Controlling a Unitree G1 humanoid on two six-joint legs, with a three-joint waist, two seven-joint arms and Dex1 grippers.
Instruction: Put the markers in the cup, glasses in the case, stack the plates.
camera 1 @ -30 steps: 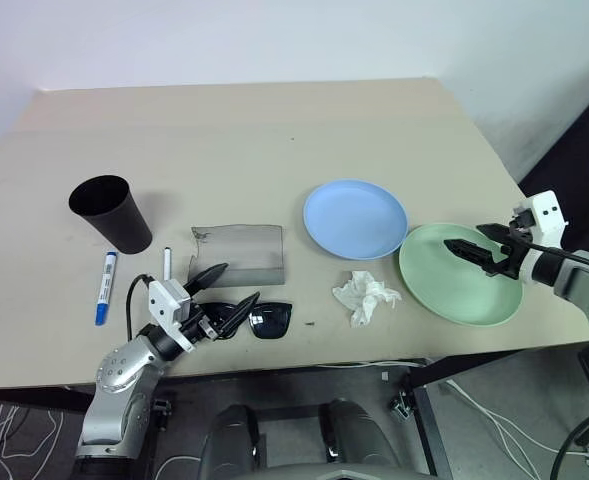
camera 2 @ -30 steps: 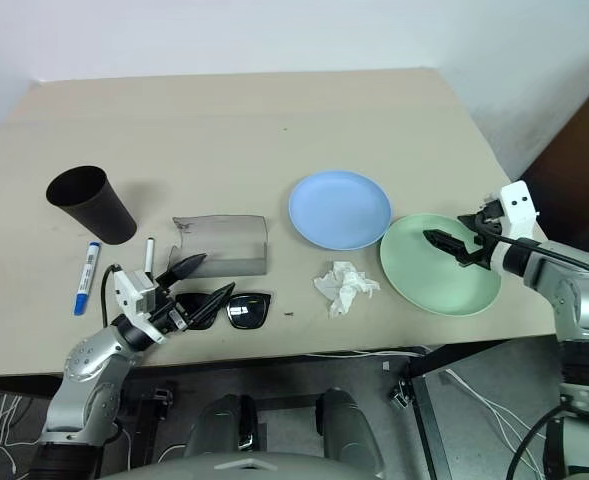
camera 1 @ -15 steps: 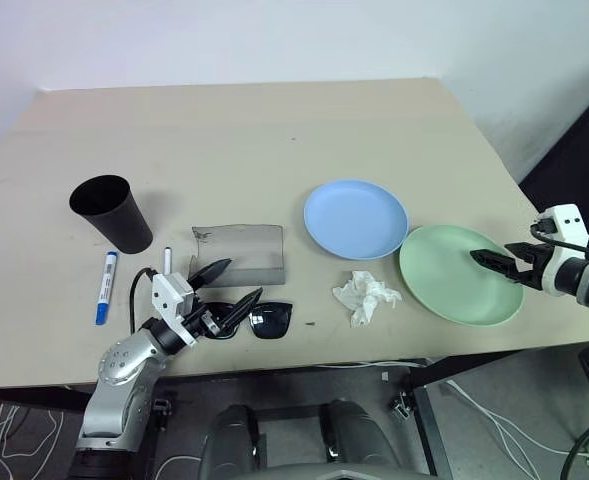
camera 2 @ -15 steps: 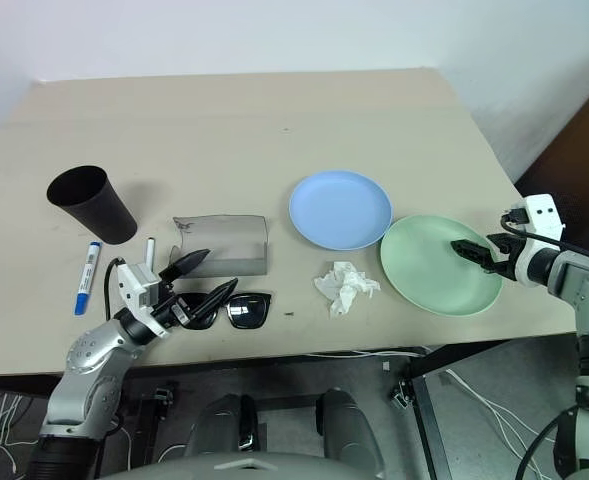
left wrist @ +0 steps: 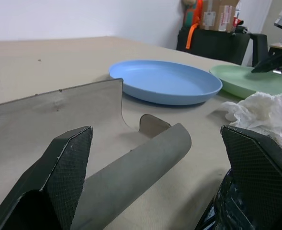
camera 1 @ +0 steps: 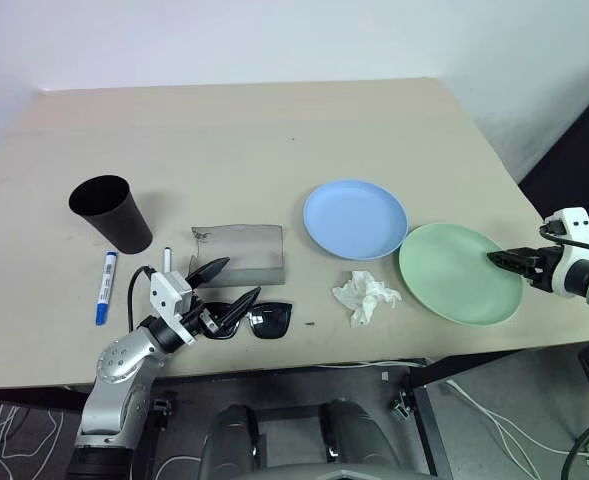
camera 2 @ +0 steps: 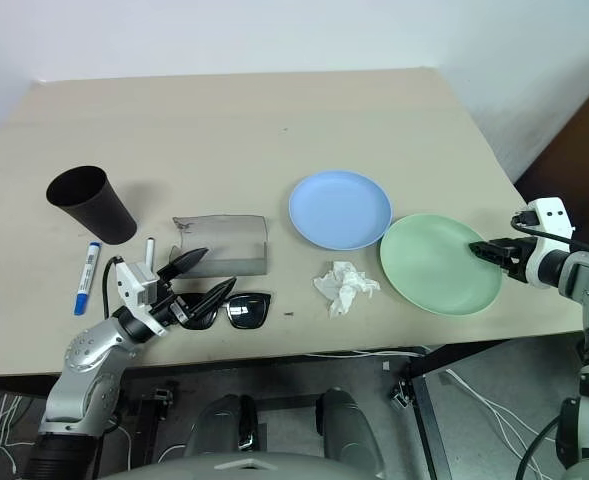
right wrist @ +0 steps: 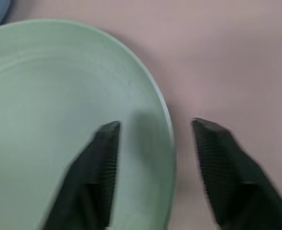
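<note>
The pale green plate (camera 1: pixel 454 275) lies at the table's right, next to the pale blue plate (camera 1: pixel 355 218). My right gripper (right wrist: pixel 155 122) is open at the green plate's right rim, one finger over the plate and one outside it. The black glasses (camera 1: pixel 264 320) lie near the front edge, just in front of the grey case (camera 1: pixel 239 250). My left gripper (camera 1: pixel 236 280) hangs open over the glasses' left arm, with nothing held. The black cup (camera 1: pixel 109 212) stands at the left. A blue-capped marker (camera 1: pixel 105 287) lies in front of the cup, and a thin marker (camera 1: pixel 167 262) lies between the cup and the case.
A crumpled white tissue (camera 1: pixel 366 295) lies in front of the blue plate, between the glasses and the green plate. The table's right edge runs just past the right gripper. The far half of the table (camera 1: pixel 274 130) is bare.
My right gripper has drawn back to the right, from over the green plate's middle to its right rim, and its fingers have narrowed. The left gripper has stayed where it was.
</note>
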